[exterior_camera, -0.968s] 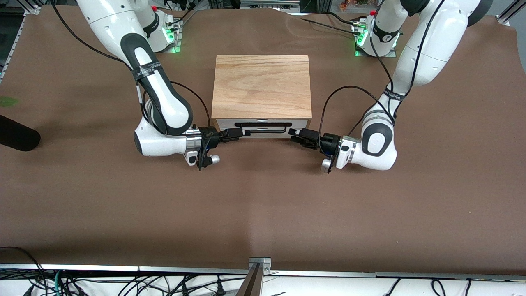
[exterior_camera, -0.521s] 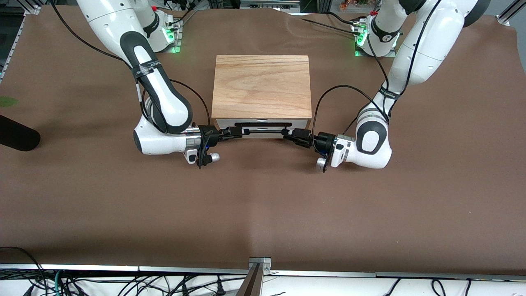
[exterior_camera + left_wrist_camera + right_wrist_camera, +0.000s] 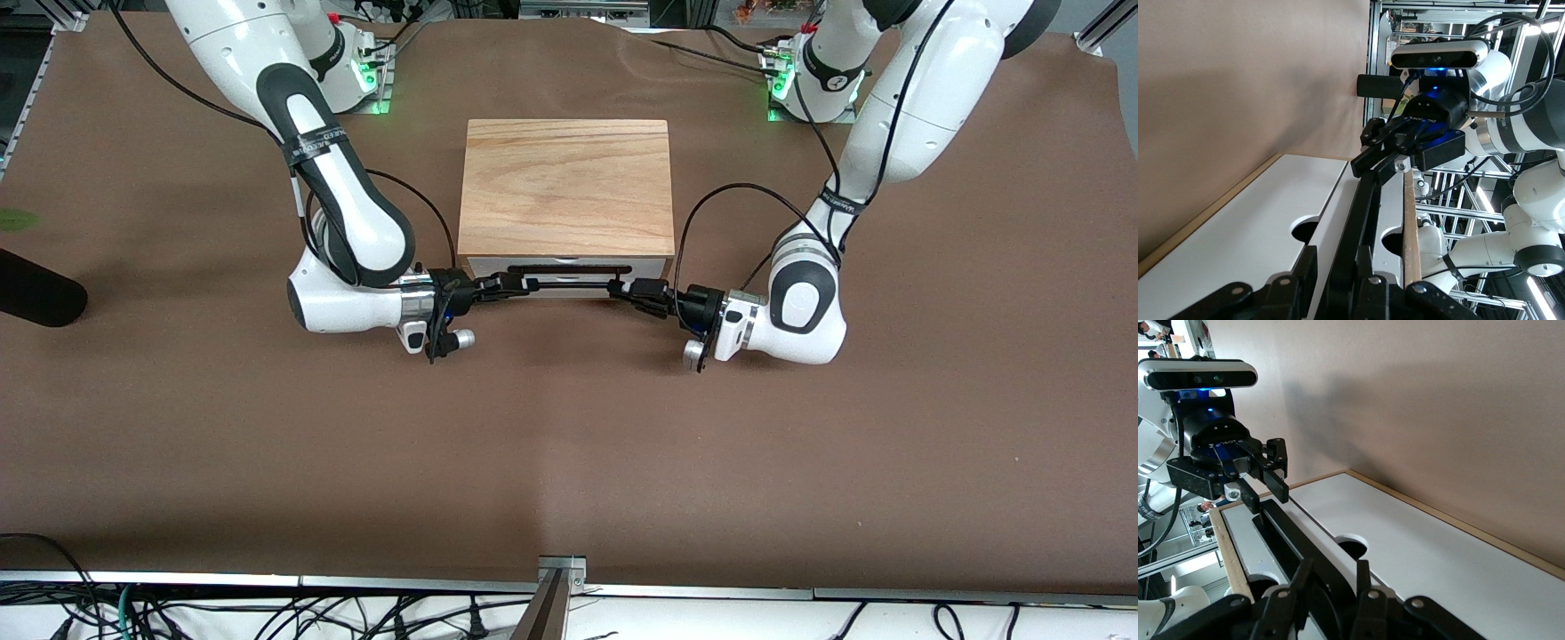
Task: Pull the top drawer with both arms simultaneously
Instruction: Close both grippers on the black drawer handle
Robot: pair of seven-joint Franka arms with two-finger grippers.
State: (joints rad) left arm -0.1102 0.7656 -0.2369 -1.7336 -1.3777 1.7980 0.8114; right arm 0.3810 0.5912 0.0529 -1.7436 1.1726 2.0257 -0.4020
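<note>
The cabinet (image 3: 566,182) has an oak top slab and a white front that faces the front camera. The top drawer (image 3: 487,264) sits closed in that front, flush with it. Across the front runs its black wire handle (image 3: 569,284) (image 3: 1361,213) (image 3: 1281,527). My right gripper (image 3: 524,284) (image 3: 1334,561) holds the handle's end toward the right arm's side, one finger on each side of the bar. My left gripper (image 3: 620,286) (image 3: 1337,248) grips the other end the same way. Each wrist view shows the other gripper on the bar farther along.
A black cylinder (image 3: 36,289) lies at the right arm's end of the table. Both arm bases (image 3: 360,76) (image 3: 805,84) stand farther from the front camera than the cabinet. Brown table cover (image 3: 569,444) stretches from the cabinet toward the front camera.
Both grippers have slid in onto the handle's ends and narrowed their fingers around the bar. The left arm came in the most. The drawer front has not moved.
</note>
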